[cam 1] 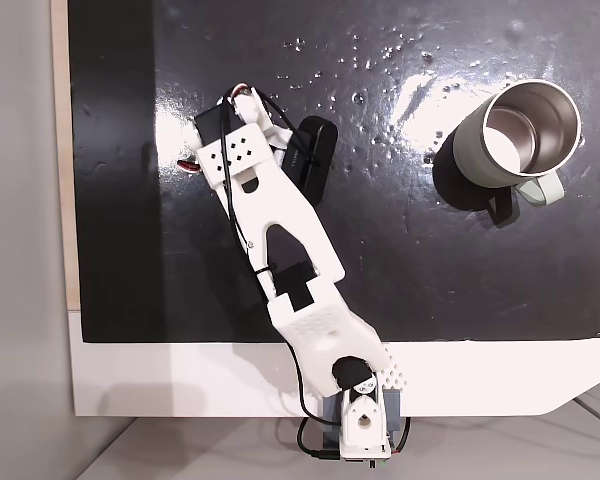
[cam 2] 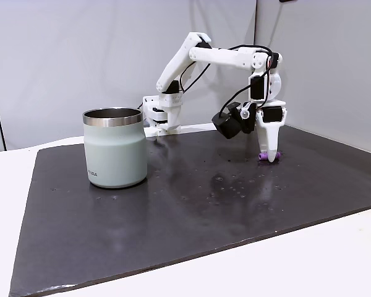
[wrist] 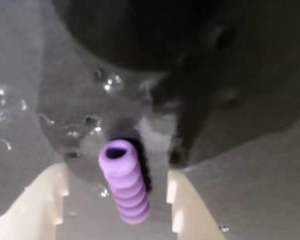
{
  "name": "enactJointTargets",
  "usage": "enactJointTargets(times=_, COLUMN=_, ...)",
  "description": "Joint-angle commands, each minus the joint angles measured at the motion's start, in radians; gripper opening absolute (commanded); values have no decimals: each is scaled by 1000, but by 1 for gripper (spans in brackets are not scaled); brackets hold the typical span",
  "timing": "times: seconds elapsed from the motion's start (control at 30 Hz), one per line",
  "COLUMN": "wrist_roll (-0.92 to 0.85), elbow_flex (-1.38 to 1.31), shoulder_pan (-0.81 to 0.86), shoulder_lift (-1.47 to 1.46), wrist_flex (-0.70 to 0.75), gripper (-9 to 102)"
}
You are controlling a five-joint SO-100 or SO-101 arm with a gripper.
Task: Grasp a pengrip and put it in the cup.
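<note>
Purple pengrip (wrist: 124, 181), one only, lies between your gripper (wrist: 115, 202) fingers, jaws open, not touching. One cup (cam 1: 516, 134) well apart, bare mat (cam 1: 400, 240) between.

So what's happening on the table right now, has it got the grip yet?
Not yet. The arm has its pincer down at the dark mat, straddling the purple pengrip, which lies on the mat between the two fingers. In the wrist view there are gaps on both sides of it, so the jaws are open and nothing is lifted. The cup stands upright at the other end of the mat, well away from the pincer.
</note>
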Motion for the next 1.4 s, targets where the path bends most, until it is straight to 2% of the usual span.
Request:
enactJointTargets(times=0.0, wrist_roll=0, elbow_flex=-114, shoulder_pan=-5, shoulder_lift=-29, wrist_flex=57, gripper=20)
enactJointTargets(times=0.53, wrist_roll=-89, elbow_flex=-129, shoulder_pan=32, shoulder_lift=2, wrist_flex=83, gripper=1)
enactJointTargets(times=0.77, wrist_roll=-117, elbow_flex=-129, shoulder_pan=120, shoulder_lift=163, wrist_flex=149, gripper=0)
enactJointTargets(times=1.13, wrist_roll=-204, elbow_flex=-126, shoulder_pan=291, shoulder_lift=407, wrist_flex=380, gripper=0)
enactJointTargets(times=1.37, wrist_roll=-333, elbow_flex=72, shoulder_pan=453, shoulder_lift=630, wrist_flex=394, gripper=0)
